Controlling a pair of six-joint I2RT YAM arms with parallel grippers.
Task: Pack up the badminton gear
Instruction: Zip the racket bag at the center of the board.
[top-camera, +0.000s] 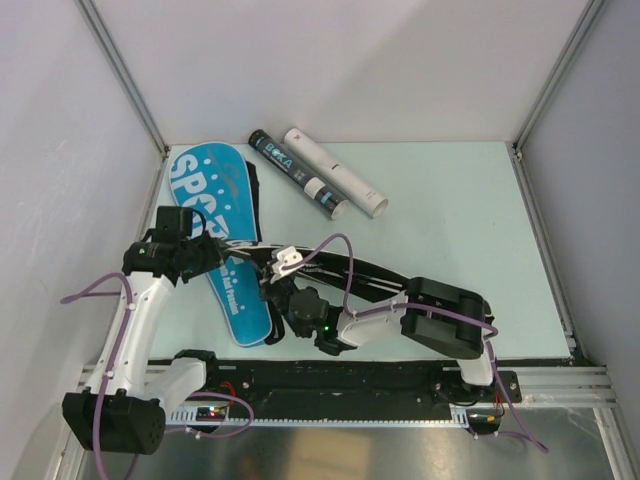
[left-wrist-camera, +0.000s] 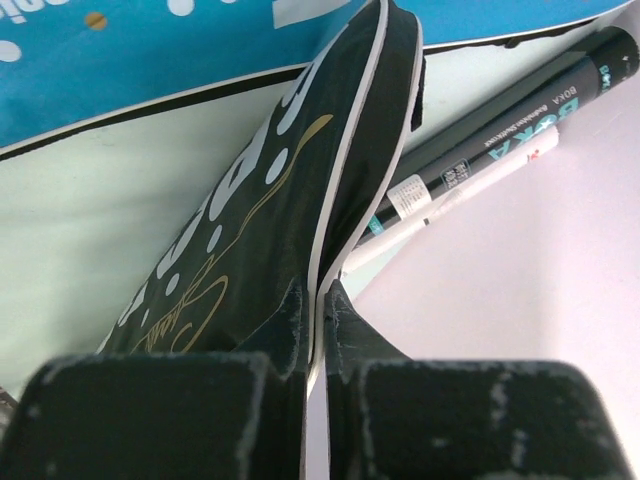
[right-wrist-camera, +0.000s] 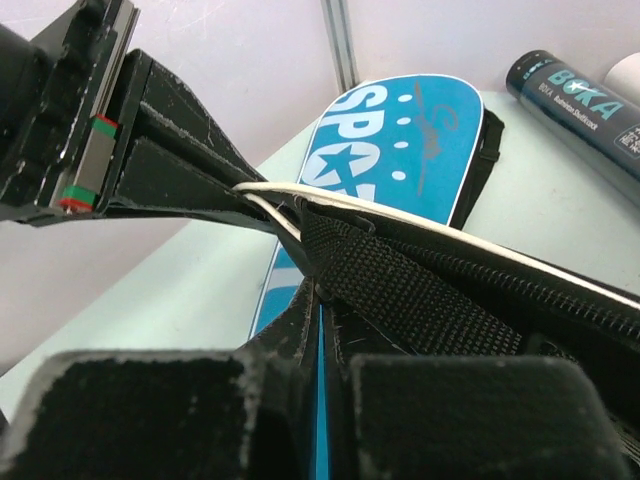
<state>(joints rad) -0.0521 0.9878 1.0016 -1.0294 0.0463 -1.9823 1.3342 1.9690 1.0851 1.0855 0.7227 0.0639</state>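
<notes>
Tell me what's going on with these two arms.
Both arms are working on the black bag, held between them. The left gripper is shut on its white-piped edge, and the right gripper is shut on the same bag near its webbing strap. The blue bag lies flat on the table. The black tube and white tube lie side by side at the far edge, not yet packed.

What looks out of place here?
The black bag: the left gripper and right gripper both pinch its edge, holding it tilted across the blue bag instead of flat. Black tube and white tube lie side by side.
</notes>
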